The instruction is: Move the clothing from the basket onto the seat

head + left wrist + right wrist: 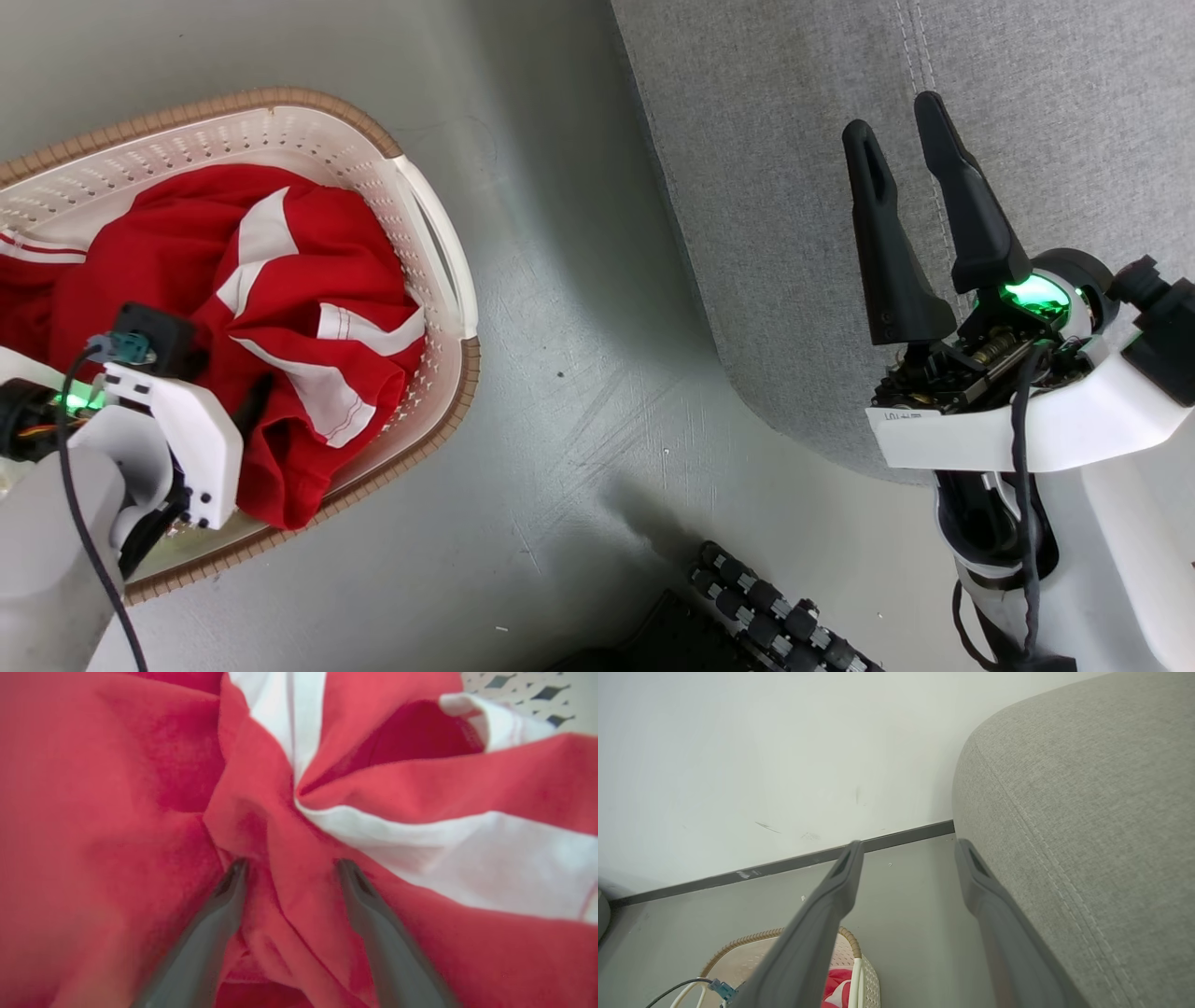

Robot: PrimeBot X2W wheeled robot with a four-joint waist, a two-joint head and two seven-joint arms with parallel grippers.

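Observation:
The clothing (280, 308), red with white stripes and panels, lies bunched in the cream basket (439, 252) at the left of the head view. My left arm's white wrist mount (177, 439) hangs over the pile and hides its fingers. In the left wrist view my left gripper (292, 865) is open, its tips pressed into the clothing (140, 812) with a red fold between them. My right gripper (894, 114) is open and empty above the grey seat (775, 187). In the right wrist view the right gripper (909, 845) sits beside the seat (1087, 812), with the basket (738, 945) below.
A strip of grey floor (579, 355) separates the basket from the seat's rounded corner. My base's dark roller wheel (766, 621) shows at the bottom edge. A pale wall with a dark baseboard (784, 863) stands beyond the basket.

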